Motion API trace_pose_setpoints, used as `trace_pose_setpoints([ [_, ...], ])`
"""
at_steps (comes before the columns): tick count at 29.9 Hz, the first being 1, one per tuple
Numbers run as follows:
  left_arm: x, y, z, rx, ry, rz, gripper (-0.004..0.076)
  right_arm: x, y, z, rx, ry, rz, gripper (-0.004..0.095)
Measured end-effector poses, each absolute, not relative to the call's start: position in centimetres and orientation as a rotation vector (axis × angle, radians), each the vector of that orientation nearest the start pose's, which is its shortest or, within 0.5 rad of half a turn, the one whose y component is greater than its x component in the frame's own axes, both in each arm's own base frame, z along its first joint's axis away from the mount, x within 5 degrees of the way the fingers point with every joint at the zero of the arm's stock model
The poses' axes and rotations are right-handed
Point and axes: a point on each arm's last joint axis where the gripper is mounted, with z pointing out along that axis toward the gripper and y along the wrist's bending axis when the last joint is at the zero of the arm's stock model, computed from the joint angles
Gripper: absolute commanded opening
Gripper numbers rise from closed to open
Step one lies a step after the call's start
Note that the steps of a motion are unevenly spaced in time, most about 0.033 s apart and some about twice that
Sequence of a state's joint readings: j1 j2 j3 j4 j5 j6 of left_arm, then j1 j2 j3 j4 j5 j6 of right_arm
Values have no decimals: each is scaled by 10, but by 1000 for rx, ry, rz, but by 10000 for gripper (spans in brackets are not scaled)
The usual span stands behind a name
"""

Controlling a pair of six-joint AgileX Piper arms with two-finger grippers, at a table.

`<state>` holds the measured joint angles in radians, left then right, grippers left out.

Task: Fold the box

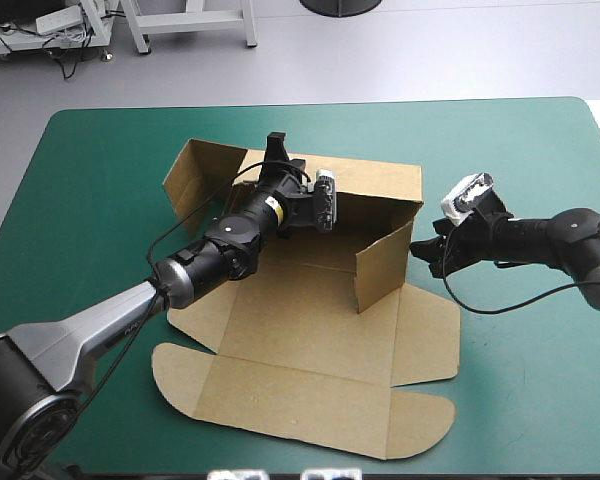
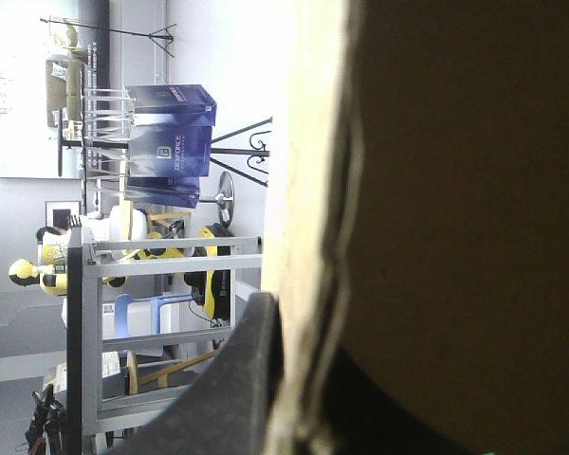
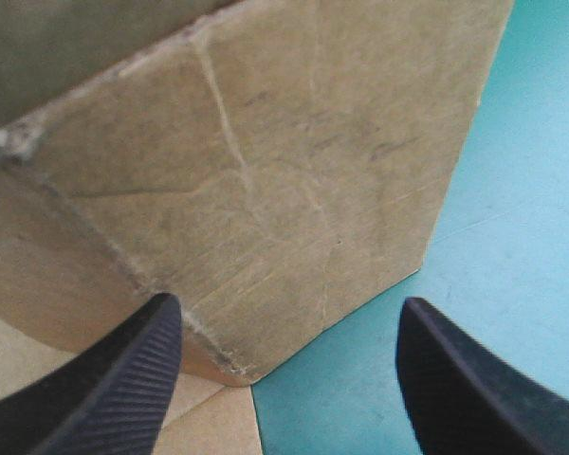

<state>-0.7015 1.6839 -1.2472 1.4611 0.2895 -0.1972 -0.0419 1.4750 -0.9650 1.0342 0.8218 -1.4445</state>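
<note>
While the brown box [image 1: 310,350] lies half-formed at the middle of the teal-green cover [image 1: 90,200], its rear wall and right side wall stand raised, a left flap tilts up at the far left corner, and its lid panel (two rounded flaps at its sides) lies flat toward the near edge. The left gripper [image 1: 276,150] reaches across the box's open floor to the top edge of the rear wall, pinching that sheet of board. The right gripper [image 1: 427,252] sits just outside the right side wall, low over the cover, its fingers [image 3: 123,379] spread wide apart, the wall's outer face just ahead of them.
</note>
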Motion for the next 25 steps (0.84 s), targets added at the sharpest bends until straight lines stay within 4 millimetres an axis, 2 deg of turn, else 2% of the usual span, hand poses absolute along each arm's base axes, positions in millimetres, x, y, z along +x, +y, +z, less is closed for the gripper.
trace_pose_setpoints([
  [6,318,-234,301,1532,1280,651,15,284,58,268,-980,2115,662,674],
  [10,317,-234,301,1519,1304,645,15,284,68,269,-997,2103,635,675],
  [20,304,-244,302,1494,1383,702,15,294,83,270,-868,2105,488,674],
  [25,305,-244,309,1426,1467,668,15,296,83,271,-791,2121,487,674],
])
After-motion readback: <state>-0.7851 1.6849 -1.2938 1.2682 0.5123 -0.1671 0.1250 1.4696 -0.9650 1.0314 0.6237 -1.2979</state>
